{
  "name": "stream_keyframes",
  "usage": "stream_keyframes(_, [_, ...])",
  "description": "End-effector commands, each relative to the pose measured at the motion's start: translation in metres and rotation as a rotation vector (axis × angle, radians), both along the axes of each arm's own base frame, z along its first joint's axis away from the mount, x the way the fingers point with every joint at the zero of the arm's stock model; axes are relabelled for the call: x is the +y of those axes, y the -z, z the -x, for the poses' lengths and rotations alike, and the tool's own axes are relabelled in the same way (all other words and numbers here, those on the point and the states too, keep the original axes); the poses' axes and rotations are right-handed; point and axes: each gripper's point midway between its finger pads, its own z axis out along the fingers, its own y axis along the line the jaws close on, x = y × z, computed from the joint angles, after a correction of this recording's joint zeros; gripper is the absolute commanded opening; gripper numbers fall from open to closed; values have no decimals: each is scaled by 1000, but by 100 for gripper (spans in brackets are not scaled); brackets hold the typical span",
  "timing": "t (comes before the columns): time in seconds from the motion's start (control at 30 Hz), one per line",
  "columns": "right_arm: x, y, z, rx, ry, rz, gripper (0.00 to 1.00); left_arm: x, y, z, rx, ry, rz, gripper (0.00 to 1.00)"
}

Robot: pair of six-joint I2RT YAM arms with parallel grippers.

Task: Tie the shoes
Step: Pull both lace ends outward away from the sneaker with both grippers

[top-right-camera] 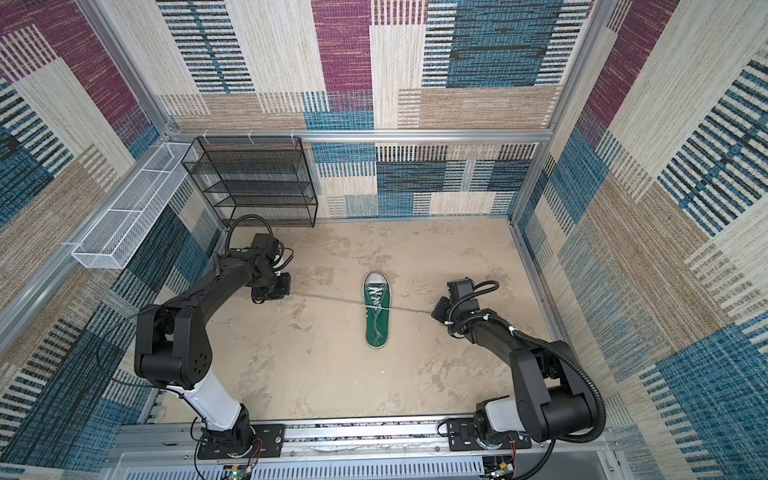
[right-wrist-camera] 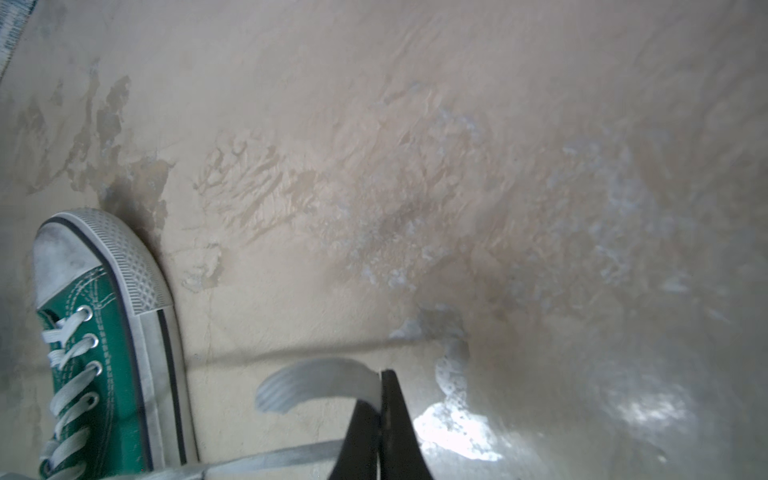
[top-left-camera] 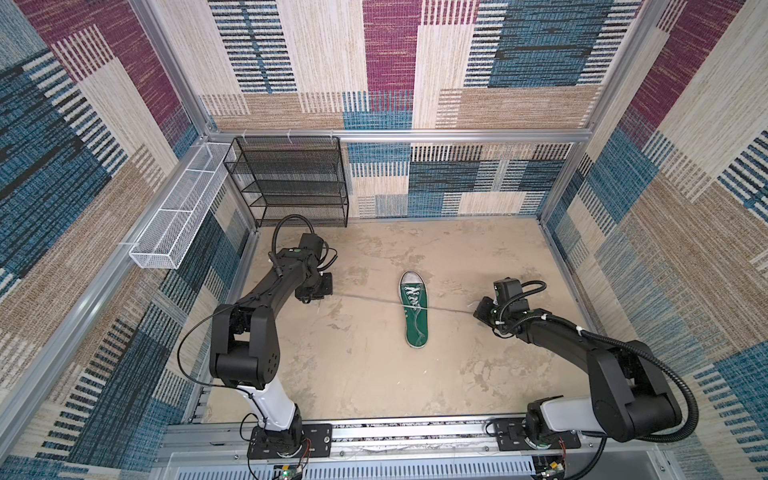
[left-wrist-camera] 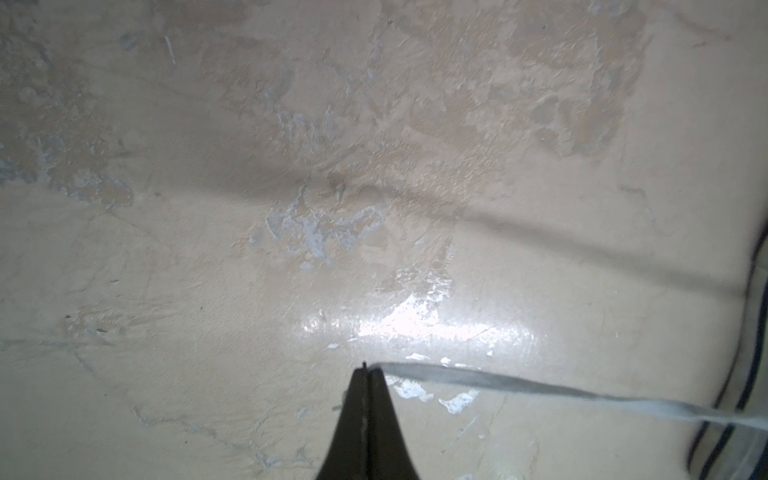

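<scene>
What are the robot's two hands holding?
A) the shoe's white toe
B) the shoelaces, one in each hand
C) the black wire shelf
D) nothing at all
B: the left hand pinches the left lace and the right hand the right lace, both stretched out from the green shoe.

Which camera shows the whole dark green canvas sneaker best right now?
Both top views: the dark green canvas sneaker lies whole, toe cap to heel. The right wrist view shows only its toe and front eyelets. The left wrist view shows just a bit of its sole edge and a whitish flat lace.
</scene>
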Motion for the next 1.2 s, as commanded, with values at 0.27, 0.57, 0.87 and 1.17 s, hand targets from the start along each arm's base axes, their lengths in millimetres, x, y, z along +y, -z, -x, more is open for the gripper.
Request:
stream_keyframes(0.27, [37,-19,-16,-48,-119,-170,1,-44,-14,0,-31,57,87,0])
stream_keyframes(0.57, [31,-11,-16,-3,-82,-158,2,-49,-1,8,5,74,83,0])
stream_keyframes(0.87, [29,-9,-17,2,-58,-246,4,-62,-15,10,-29,95,101,0])
stream_keyframes(1.17, [31,-12,-20,-4,-75,-245,4,-62,-12,16,-16,95,107,0])
